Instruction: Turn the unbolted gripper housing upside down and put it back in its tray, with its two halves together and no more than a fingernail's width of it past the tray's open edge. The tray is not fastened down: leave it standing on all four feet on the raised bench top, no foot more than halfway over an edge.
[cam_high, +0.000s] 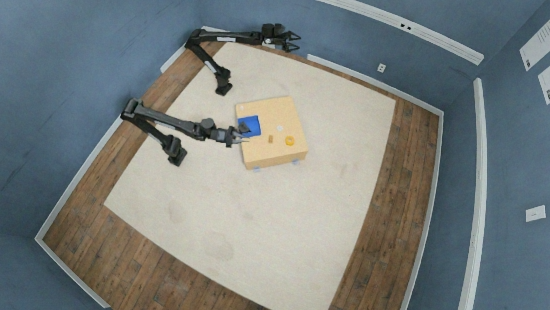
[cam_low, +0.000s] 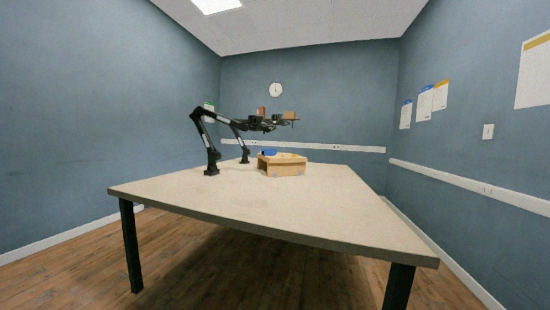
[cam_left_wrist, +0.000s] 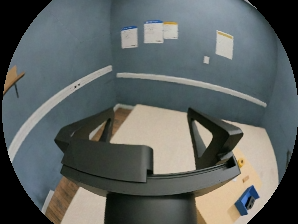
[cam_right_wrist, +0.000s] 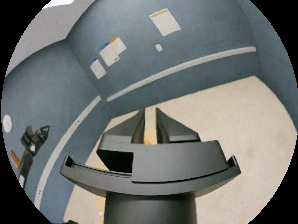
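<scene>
The blue tray (cam_high: 255, 129) (cam_low: 270, 151) (cam_left_wrist: 241, 205) stands near one edge of the raised bench top (cam_high: 275, 111). A dark thing, seemingly the gripper housing (cam_high: 243, 127) (cam_left_wrist: 250, 202), lies in it. Which side is up, and whether its halves meet, I cannot tell. My right gripper (cam_high: 247, 140) (cam_right_wrist: 150, 111) is above the bench edge beside the tray, with a narrow gap between its fingers and nothing in it. My left gripper (cam_high: 299, 43) (cam_left_wrist: 150, 111) is wide open and empty, far off behind the bench near the wall.
On the bench top are a yellow ring (cam_high: 290, 141) (cam_left_wrist: 241, 162), a small brown block (cam_high: 270, 139) (cam_left_wrist: 245, 178) and a flat white disc (cam_high: 280, 128). The bench stands on the large pale table (cam_high: 240, 200). A wall shelf with boxes shows behind the arms in the exterior view.
</scene>
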